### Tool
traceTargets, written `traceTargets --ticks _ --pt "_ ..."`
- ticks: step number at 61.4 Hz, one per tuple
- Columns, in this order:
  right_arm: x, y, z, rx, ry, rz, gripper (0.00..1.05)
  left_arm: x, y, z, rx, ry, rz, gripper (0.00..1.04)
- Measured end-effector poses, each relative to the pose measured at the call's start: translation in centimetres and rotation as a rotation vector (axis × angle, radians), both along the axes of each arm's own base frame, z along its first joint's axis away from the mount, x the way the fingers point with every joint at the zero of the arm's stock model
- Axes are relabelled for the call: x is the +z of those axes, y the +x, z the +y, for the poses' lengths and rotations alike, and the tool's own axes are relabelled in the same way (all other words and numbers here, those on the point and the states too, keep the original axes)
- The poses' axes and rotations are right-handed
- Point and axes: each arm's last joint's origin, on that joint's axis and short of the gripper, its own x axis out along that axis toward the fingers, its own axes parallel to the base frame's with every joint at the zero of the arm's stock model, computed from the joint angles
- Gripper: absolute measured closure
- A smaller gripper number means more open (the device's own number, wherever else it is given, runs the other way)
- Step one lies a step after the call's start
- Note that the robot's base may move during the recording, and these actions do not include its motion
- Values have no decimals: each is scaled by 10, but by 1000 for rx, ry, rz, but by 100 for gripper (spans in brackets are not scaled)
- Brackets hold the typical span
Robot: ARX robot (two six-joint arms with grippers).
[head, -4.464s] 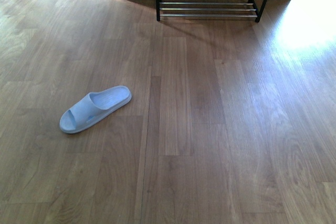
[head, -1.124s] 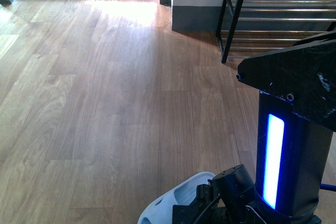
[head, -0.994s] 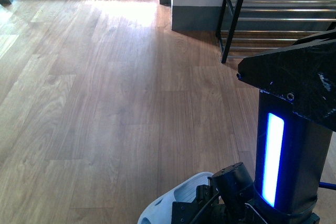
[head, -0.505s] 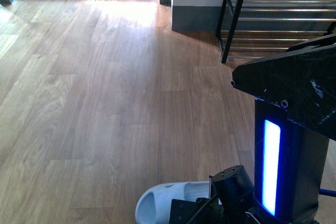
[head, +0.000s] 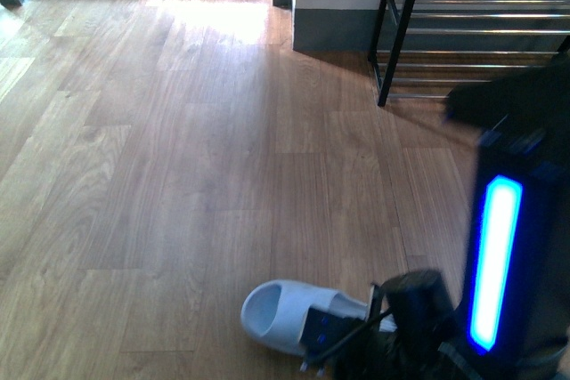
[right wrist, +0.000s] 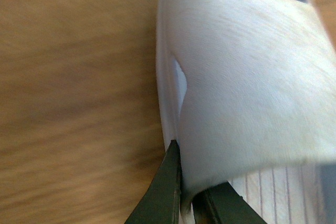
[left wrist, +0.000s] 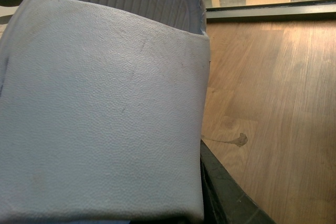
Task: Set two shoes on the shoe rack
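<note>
No grey knit sneakers show; the footwear here is two slippers. My left gripper is shut on the strap of a light blue slipper, held outside the front view. The slipper fills the left wrist view, with one dark finger beside it. My right gripper is shut on the strap of a white slipper above the wood floor. The shoe rack, black frame with chrome rods, stands at the far right by the wall.
My right arm, with a lit blue strip, is blurred and blocks the right of the front view. A grey-based wall corner stands left of the rack. Wooden floor stretches to a bright window sill at the far left.
The white slipper has moved up and shows more fully in the front view. My right arm has shifted to the right and is blurred.
</note>
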Motion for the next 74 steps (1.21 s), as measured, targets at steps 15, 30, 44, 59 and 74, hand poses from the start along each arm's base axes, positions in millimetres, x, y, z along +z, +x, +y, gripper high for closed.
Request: traceTargets --ticks 15,30,44,59,74 --pt "169 66 -51 -285 15 -300 103 0 0 0 0 0 0 103" --pt "242 37 -58 -375 29 -358 103 0 0 0 0 0 0 103" --pt "313 -1 -82 -501 135 -445 103 0 0 0 -2 0 0 103" --pt "370 -66 -100 -505 273 -548 103 0 0 0 -1 0 0 103" --pt "382 -73 -101 -504 302 -601 103 0 0 0 -1 0 0 103"
